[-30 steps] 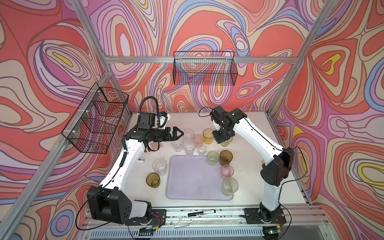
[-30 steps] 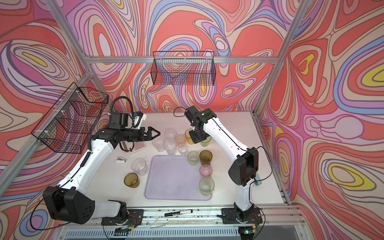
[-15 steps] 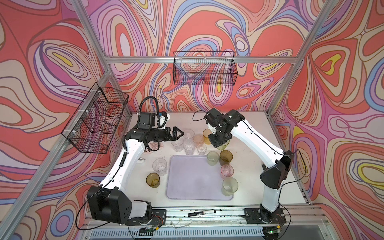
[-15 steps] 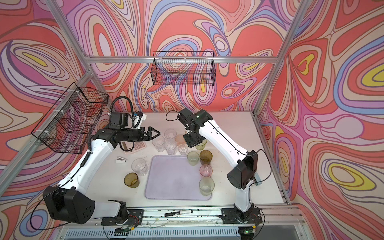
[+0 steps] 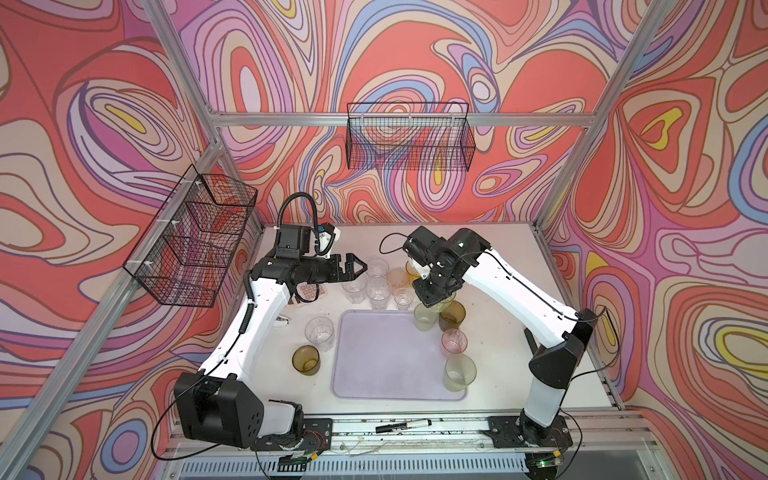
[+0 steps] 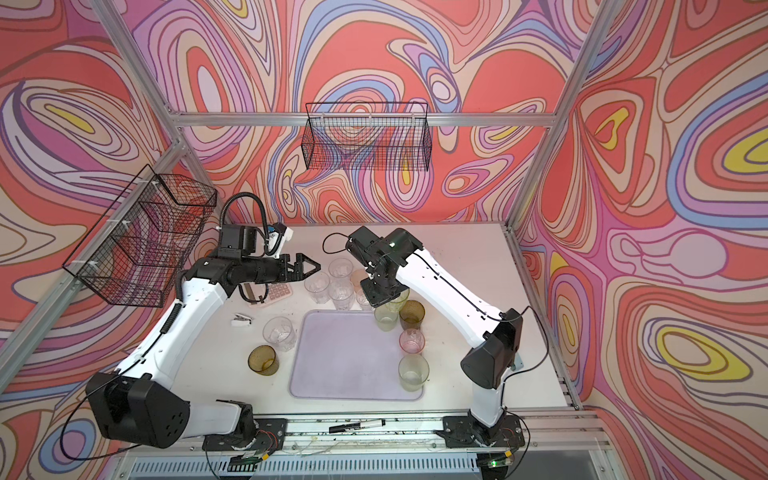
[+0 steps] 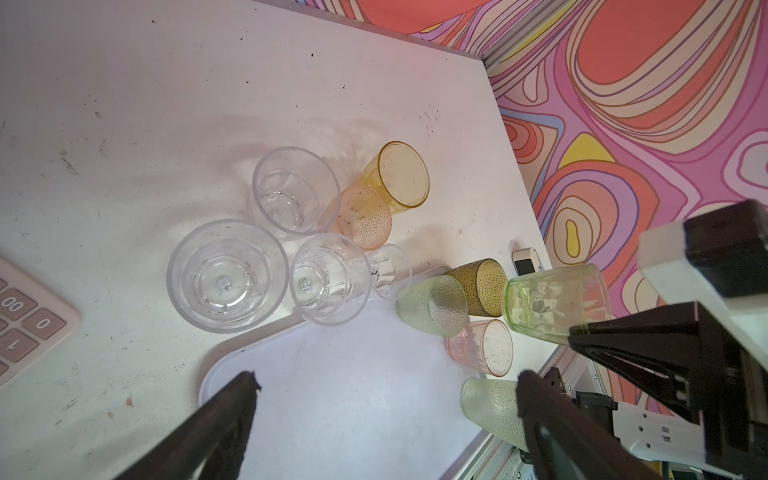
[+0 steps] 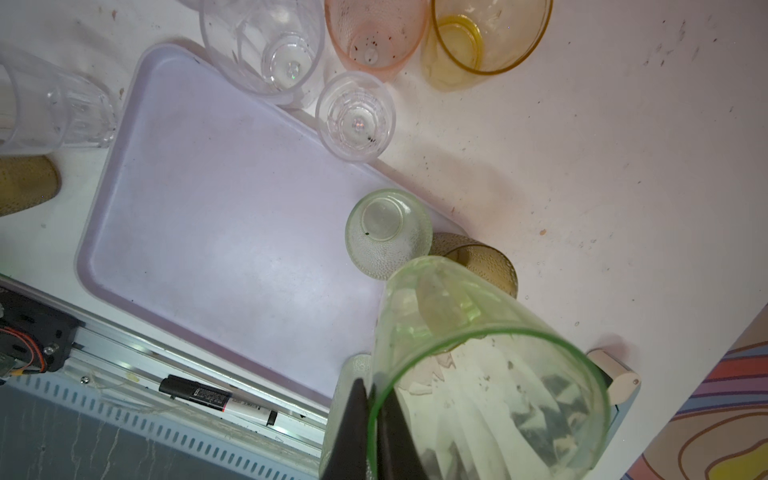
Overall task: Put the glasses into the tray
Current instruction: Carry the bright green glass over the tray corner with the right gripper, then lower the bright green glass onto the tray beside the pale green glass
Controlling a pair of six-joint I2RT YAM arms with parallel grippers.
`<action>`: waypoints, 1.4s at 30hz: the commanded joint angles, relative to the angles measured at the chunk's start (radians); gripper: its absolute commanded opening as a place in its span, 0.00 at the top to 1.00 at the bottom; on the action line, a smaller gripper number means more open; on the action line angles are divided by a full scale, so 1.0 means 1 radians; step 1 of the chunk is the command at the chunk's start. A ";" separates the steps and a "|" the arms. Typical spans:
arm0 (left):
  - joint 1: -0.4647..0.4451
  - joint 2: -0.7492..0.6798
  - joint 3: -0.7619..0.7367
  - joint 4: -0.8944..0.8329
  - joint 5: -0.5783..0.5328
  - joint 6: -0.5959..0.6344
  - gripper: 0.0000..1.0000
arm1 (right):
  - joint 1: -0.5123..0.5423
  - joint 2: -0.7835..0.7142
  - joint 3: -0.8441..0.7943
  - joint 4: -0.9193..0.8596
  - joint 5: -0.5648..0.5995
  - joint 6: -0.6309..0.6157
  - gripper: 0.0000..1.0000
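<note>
The lavender tray (image 5: 386,361) (image 6: 349,361) (image 8: 216,216) lies at mid-table. My right gripper (image 8: 376,388) (image 5: 434,297) is shut on the rim of a light green glass (image 8: 490,374) (image 7: 552,299), held tilted above the tray's far right corner. A pale green glass (image 5: 424,318) stands in that corner, another (image 5: 459,372) in the near right corner, and a pink one (image 5: 454,341) at the right edge. Several clear glasses (image 5: 378,293), a peach one (image 5: 397,276) and an amber one (image 7: 399,174) cluster behind the tray. My left gripper (image 5: 359,270) (image 7: 388,378) hovers open beside them, holding nothing.
An olive-brown glass (image 5: 453,316) stands just right of the tray; a clear glass (image 5: 320,334) and an olive one (image 5: 306,360) stand to its left. A calculator (image 5: 309,293) lies under my left arm. A marker (image 5: 401,427) rests on the front rail. Wire baskets (image 5: 409,141) (image 5: 195,241) hang on the walls.
My right gripper has carried the light green glass forward from the back cluster toward the tray's far right corner, turning at the wrist. The left arm has not moved.
</note>
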 commanded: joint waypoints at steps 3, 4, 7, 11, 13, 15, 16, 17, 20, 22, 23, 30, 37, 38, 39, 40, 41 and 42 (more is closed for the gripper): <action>0.004 -0.012 -0.011 0.008 0.002 0.003 0.00 | 0.045 -0.037 -0.048 0.027 -0.010 0.066 1.00; 0.004 -0.013 -0.011 0.008 0.003 0.003 0.00 | 0.053 -0.037 -0.052 0.026 -0.011 0.072 1.00; 0.004 -0.013 -0.012 0.008 0.001 0.003 0.00 | 0.077 -0.039 -0.067 0.025 -0.006 0.094 1.00; 0.004 -0.013 -0.012 0.009 -0.001 0.003 0.00 | 0.108 -0.046 -0.124 0.049 -0.004 0.121 1.00; 0.004 -0.011 -0.011 0.007 -0.002 0.004 0.00 | 0.117 -0.081 -0.152 0.064 -0.011 0.133 1.00; 0.004 -0.010 -0.009 0.005 -0.003 0.005 0.00 | 0.129 -0.090 -0.177 0.082 -0.016 0.141 1.00; 0.004 -0.012 -0.011 0.007 -0.002 0.006 0.00 | 0.132 -0.092 -0.188 0.090 -0.018 0.142 1.00; 0.004 -0.010 -0.011 0.007 -0.001 0.004 0.00 | 0.137 -0.092 -0.195 0.096 -0.019 0.142 1.00; 0.004 -0.006 -0.009 0.006 0.001 0.004 0.00 | 0.156 -0.090 -0.219 0.120 -0.019 0.147 1.00; 0.004 -0.008 -0.011 0.007 0.000 0.004 0.00 | 0.167 -0.092 -0.239 0.137 -0.021 0.148 1.00; 0.004 -0.008 -0.011 0.007 -0.001 0.004 0.00 | 0.170 -0.093 -0.253 0.148 -0.020 0.153 1.00; 0.004 -0.008 -0.012 0.008 -0.002 0.003 0.00 | 0.193 -0.108 -0.358 0.231 -0.036 0.161 1.00; 0.004 -0.005 -0.012 0.013 0.007 0.000 0.00 | 0.195 -0.124 -0.456 0.314 -0.044 0.128 1.00; 0.004 -0.005 -0.014 0.013 0.007 0.000 0.00 | 0.198 -0.124 -0.465 0.322 -0.046 0.123 1.00; 0.004 -0.005 -0.014 0.013 0.007 0.000 0.00 | 0.197 -0.124 -0.474 0.329 -0.051 0.120 1.00; 0.005 -0.005 -0.014 0.011 0.005 0.001 0.00 | 0.197 -0.123 -0.485 0.340 -0.056 0.115 1.00; 0.005 -0.006 -0.012 0.011 0.001 0.003 0.00 | 0.197 -0.122 -0.493 0.349 -0.056 0.109 1.00; 0.004 -0.006 -0.014 0.011 0.001 0.003 0.00 | 0.197 -0.120 -0.500 0.355 -0.056 0.105 1.00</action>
